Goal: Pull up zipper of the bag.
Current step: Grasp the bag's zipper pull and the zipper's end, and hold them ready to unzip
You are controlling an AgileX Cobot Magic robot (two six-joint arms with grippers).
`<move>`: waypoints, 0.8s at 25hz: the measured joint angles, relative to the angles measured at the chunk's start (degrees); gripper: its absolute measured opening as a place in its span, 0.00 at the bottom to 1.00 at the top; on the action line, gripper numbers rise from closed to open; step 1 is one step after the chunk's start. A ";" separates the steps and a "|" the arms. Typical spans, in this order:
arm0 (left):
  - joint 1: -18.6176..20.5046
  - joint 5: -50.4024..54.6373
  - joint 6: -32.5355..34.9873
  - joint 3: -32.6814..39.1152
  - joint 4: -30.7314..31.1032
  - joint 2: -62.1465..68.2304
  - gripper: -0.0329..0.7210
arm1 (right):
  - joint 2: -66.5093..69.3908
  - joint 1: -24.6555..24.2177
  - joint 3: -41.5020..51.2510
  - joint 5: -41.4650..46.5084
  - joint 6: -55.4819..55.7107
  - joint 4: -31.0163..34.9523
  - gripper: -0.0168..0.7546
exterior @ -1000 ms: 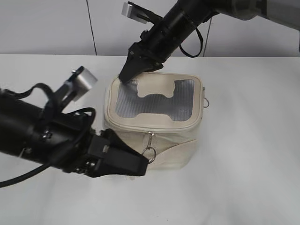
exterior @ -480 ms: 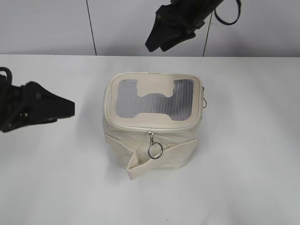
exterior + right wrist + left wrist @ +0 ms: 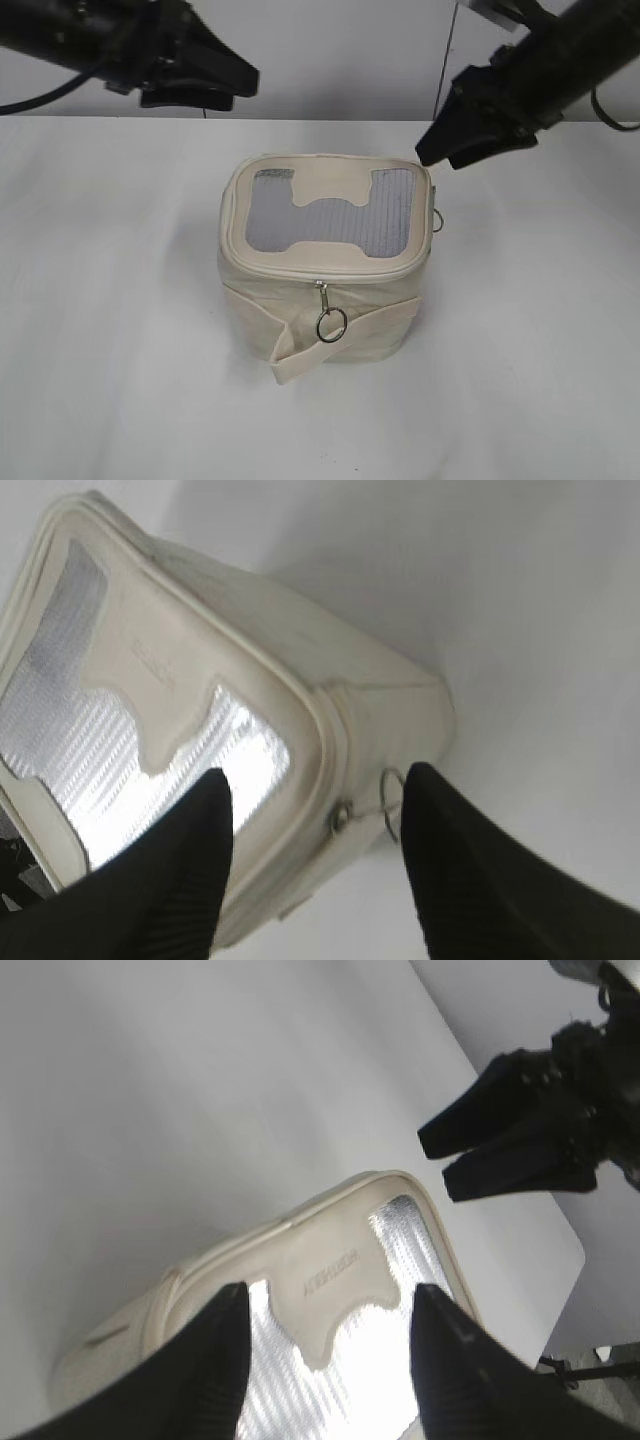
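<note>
Both arms have swung up clear of the bag [image 3: 325, 270], fingers parted and empty; lid lettering unreadable.

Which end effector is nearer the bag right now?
Right. The right end effector hangs just beyond the bag's back right corner, above the table; the left end effector is raised higher, behind its back left side. Neither touches it.

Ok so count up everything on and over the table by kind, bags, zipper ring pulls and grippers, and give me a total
Bags: 1, the cream bag
Ring pulls: 2, the front ring pull and the side ring pull
Grippers: 2, the left gripper and the right gripper, both raised clear of the bag
Total: 5
</note>
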 joint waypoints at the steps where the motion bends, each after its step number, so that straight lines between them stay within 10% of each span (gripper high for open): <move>1: -1.41 0.33 -0.13 -2.61 0.41 2.25 0.56 | -2.09 -0.65 3.97 -1.82 -1.58 1.31 0.58; 11: -12.63 9.55 -3.74 -30.57 14.13 21.79 0.56 | -12.13 -1.80 26.69 -12.46 -12.70 8.50 0.58; 20: -18.32 13.69 -3.74 -41.57 22.14 28.63 0.56 | -12.14 -1.80 33.58 -17.17 -16.42 13.52 0.58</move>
